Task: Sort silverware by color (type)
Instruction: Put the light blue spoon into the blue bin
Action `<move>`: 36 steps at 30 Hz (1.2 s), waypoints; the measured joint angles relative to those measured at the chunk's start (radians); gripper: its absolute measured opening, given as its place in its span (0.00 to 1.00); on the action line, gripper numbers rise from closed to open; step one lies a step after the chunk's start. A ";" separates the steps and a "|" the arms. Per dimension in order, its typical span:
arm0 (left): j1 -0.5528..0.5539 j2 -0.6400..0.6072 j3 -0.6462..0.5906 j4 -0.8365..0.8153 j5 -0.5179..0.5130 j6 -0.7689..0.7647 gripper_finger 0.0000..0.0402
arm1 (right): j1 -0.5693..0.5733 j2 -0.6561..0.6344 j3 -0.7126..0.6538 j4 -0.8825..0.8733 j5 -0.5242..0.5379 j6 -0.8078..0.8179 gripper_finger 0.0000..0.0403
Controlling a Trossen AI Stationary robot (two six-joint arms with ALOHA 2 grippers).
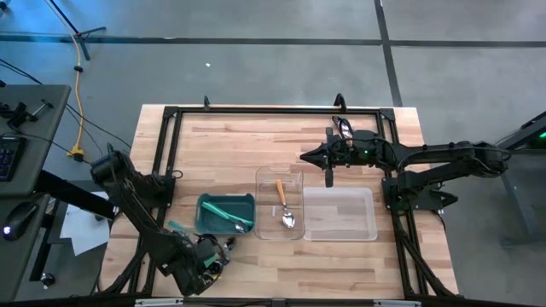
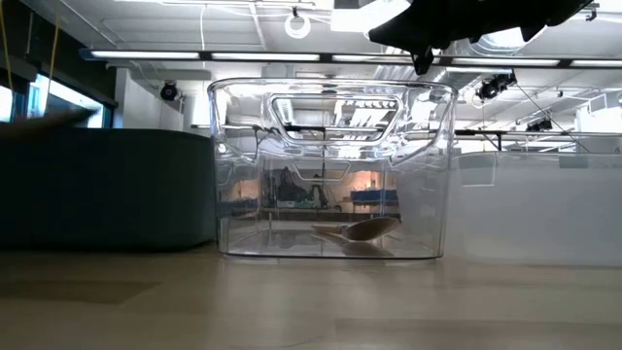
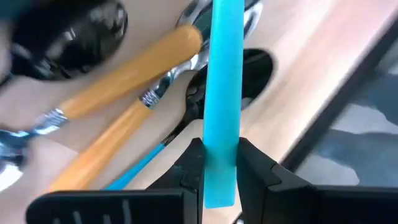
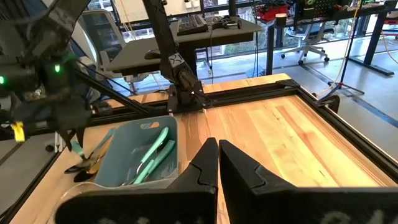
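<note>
Teal handle of one utensil [image 3: 220,99] is pinched between the nearly closed left gripper [image 3: 220,163] fingers, over the silverware pile [image 3: 124,87] near the table's [image 1: 222,141] front-left corner. It is best lifted straight, clear of neighbouring handles, then carried to the teal bin [image 1: 226,212]. The right gripper [image 4: 218,163] is held shut mid-table.

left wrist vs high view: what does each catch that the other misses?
Left wrist only: the left gripper shut on a teal handle, over orange-handled spoons and black heads on the wood.
High only: the teal bin, the orange spoon in one clear tray, a second tray, and the shut right gripper above the trays.
Both: the wooden table and the left gripper.
</note>
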 joint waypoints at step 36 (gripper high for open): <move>0.678 -0.519 -0.339 0.944 -0.333 1.422 0.11 | 0.002 0.000 0.000 0.050 -0.088 0.030 0.00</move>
